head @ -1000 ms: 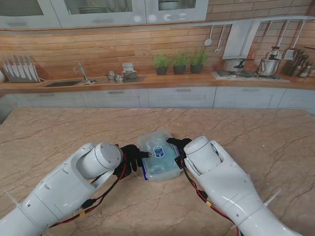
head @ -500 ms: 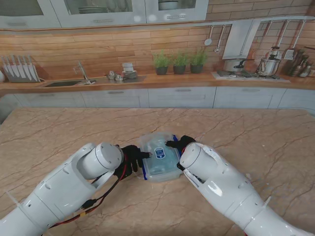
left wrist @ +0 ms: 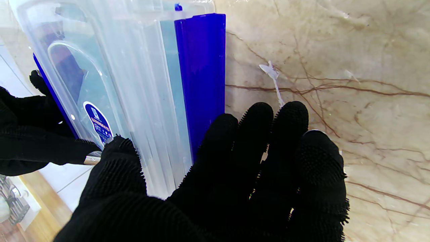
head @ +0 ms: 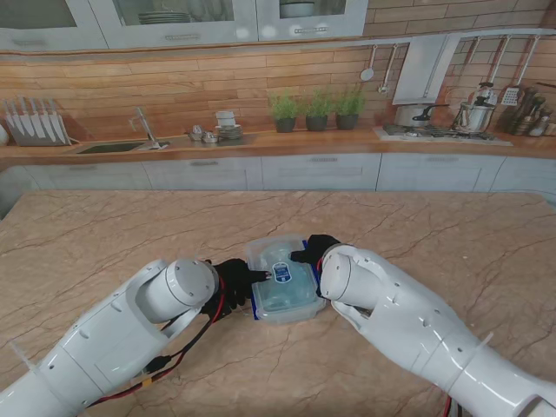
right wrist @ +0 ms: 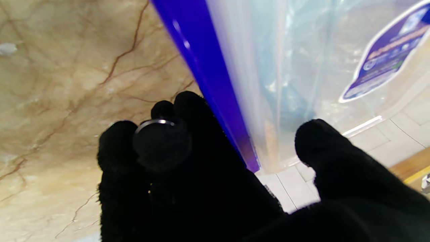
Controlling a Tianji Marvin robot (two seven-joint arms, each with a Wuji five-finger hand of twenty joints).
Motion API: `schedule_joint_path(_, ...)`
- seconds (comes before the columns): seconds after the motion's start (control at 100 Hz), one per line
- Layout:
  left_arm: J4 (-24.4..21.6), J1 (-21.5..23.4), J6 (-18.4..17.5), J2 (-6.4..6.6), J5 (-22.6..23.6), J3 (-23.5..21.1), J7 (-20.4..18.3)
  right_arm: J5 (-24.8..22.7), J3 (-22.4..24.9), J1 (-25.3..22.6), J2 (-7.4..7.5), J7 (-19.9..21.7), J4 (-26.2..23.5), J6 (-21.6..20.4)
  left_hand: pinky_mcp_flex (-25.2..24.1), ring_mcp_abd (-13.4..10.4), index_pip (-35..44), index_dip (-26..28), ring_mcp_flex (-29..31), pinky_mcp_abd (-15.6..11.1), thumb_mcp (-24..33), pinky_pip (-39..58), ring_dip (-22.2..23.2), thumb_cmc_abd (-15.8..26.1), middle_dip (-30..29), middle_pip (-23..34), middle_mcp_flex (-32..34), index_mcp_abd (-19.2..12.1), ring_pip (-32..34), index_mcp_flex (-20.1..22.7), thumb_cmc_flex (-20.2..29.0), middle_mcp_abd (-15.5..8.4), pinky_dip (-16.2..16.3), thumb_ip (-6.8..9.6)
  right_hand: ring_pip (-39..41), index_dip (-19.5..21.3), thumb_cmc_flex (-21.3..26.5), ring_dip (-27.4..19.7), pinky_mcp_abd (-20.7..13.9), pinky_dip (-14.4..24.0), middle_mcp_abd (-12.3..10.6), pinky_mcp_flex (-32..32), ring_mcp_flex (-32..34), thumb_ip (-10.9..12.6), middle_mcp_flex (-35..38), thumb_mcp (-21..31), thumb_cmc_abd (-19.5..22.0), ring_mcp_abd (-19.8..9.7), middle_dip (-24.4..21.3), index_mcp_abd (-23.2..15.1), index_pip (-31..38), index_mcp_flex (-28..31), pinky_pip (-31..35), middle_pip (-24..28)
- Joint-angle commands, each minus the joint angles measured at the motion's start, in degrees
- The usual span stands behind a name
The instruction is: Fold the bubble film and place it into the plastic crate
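While the left hand [head: 233, 282] presses against the left side of the plastic crate [head: 282, 287], its fingers [left wrist: 255, 134] lie along the blue latch [left wrist: 203, 67] there and its thumb reaches over the clear lid [left wrist: 111, 67] beside the label [head: 281, 270], so it is clamped on the crate. That grip looks the same as a second ago. The crate sits in the middle of the bench [head: 104, 234], lidded, with a pale blue-tinted mass showing through the plastic; whether that is the folded bubble film cannot be told for sure, though no film lies on the bench around the crate.

On the crate's right side the right hand [head: 318, 249] has changed most. Over the last second the right wrist has turned a good way, and the hand has crept toward the crate's far right corner. Its fingers [right wrist: 188, 111] rest against the blue latch on that side and its thumb sits over the lid, closed on the crate.

Judging from this, the packing seems done and the hands are squeezing the lid or latches shut. A skewed push could slide the crate.
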Motion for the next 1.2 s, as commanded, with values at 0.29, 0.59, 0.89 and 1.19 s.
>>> schedule_joint_path(0.29, -0.5, 2.0, -2.9, -3.21, -2.0, -0.9, 3.2, 0.2, 4.1, -5.1, -2.58, -3.8, -0.5, 0.7, -5.2, 2.4, -7.1, -4.4, -6.7, 0.3, 0.4, -2.8, -0.5, 0.5, -1.2, -3.8, -6.9, -10.8, -2.8, -4.6, 2.5, -0.6, 0.0, 1.15, 0.5, 14.6, 6.9, 0.1, -1.4, -0.5, 0.8, -3.8, -0.6, 1.4, -1.4, -0.9, -4.1, 3.7, 0.8, -17.4, -5.3, 1.7, 0.4, 2.9)
schedule_joint_path(0.59, -4.8, 6.6, -3.9, -2.78, 1.2, -6.8, 6.5, -0.9, 9.0, -7.9, -3.45, -9.0, 0.5, 2.8, -9.4, 1.9, -17.1, -8.4, -11.1, -0.9, -0.1, -5.5, 0.4, -2.0, -2.8, -8.1, -14.0, -12.8, -5.8, -11.2, -2.6, -0.9, -0.9, 0.9, 1.0, 16.0, 5.9, 0.3, -1.2, -0.2, 1.2, -4.9, -1.3, 1.0, -2.2, -2.9, -3.2, 4.5, 1.0, -17.0, -5.9, 1.1, 1.0, 3.2)
schedule_joint_path(0.89, -5.0, 9.2, -2.3, -3.89, 0.6, -10.4, 11.1, 1.9, 11.9, -10.0, -4.65, -12.4, -0.5, 2.5, -15.5, 1.0, -22.0, -9.7, -16.6, -2.0, -0.1, -9.0, -0.4, -2.3, -4.3, -11.3, -18.1, -12.7, -10.8, -15.0, -4.6, -3.2, -2.5, 0.82, 1.4, 17.0, 4.5, 0.6, -0.9, 0.5, 2.4, -6.5, -2.4, 1.1, -3.4, -7.8, -0.3, 5.8, 1.0, -16.1, -7.4, 0.1, 1.5, 3.1)
schedule_joint_path(1.19, -2.5, 9.8, 4.7, -7.62, -10.3, -12.5, 17.0, 2.6, 12.4, -10.3, -4.89, -12.9, -1.2, 2.4, -19.8, -0.4, -28.2, -14.9, -22.2, -2.1, 0.0, -14.8, -4.6, -1.7, -6.7, -13.6, -21.2, -8.1, -18.0, -21.2, -4.6, -1.7, -6.9, 0.77, 1.3, 17.2, 4.6, 0.6, -0.9, 0.6, 2.5, -6.9, -2.7, 1.6, -3.8, -9.0, 0.3, 5.8, 1.0, -16.0, -8.0, -0.3, 1.3, 3.0)
